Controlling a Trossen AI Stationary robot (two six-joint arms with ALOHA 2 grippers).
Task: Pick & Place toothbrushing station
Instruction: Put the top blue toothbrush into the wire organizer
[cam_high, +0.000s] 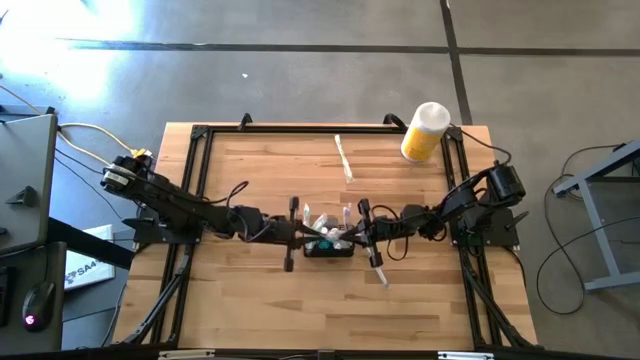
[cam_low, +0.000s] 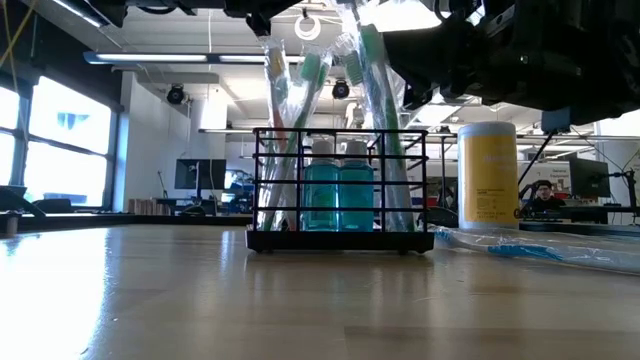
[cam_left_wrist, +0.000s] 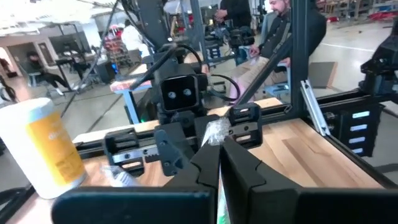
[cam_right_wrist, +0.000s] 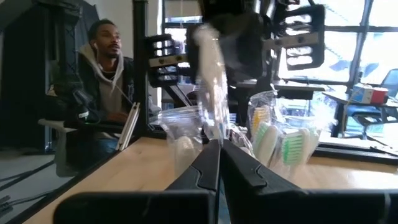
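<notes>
The toothbrushing station (cam_high: 328, 250), a black wire caddy (cam_low: 340, 240), stands on the wooden table at mid-table. It holds two blue bottles (cam_low: 338, 195) and several plastic-wrapped toothbrushes (cam_low: 300, 110) standing upright. My left gripper (cam_high: 308, 238) reaches level over the caddy's left end and is shut on a wrapped toothbrush. My right gripper (cam_high: 352, 235) reaches level over its right end, also shut on a wrapped toothbrush. In the low view both grippers are dark shapes above the caddy. My left gripper pinches the top of a wrapped toothbrush (cam_left_wrist: 215, 132) between its two fingers, coming level from the table's left. A little crumpled plastic sticks up above the fingers; the brush runs down toward the caddy. My right gripper pinches a wrapped toothbrush's upper part (cam_right_wrist: 211, 127) between its two fingers, coming level from the table's right. The clear wrapper rises well above the fingers. The brush stands roughly upright, its lower end in the caddy.
A yellow cylinder with a white cap (cam_high: 425, 132) stands at the far right corner. One wrapped toothbrush (cam_high: 343, 158) lies on the far half of the table. Another (cam_low: 540, 250) lies just right of the caddy, near my right gripper. People sit beyond the table.
</notes>
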